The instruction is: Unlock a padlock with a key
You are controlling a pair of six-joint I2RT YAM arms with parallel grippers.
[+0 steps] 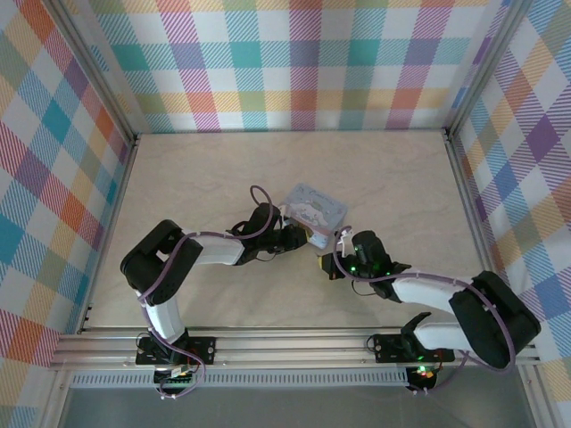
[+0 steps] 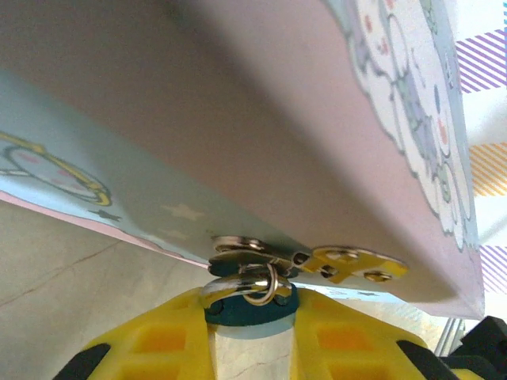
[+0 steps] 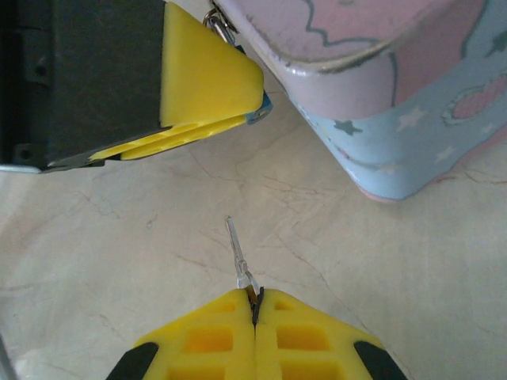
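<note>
Right end effector (image 3: 255, 305) pinches key (image 3: 236, 249); left end effector (image 2: 253, 336) grasps padlock (image 2: 236, 311); plaid-walled beige table (image 3: 372, 269).

left hand (image 1: 310, 237) at the tin (image 1: 314, 206), right hand (image 1: 327, 265) near.

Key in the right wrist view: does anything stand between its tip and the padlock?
Nothing lies on the stretch of table between the key and the padlock. However, the jaws of the left gripper cover most of the padlock, leaving a blue corner showing beside the tin; the keyhole cannot be seen.
</note>
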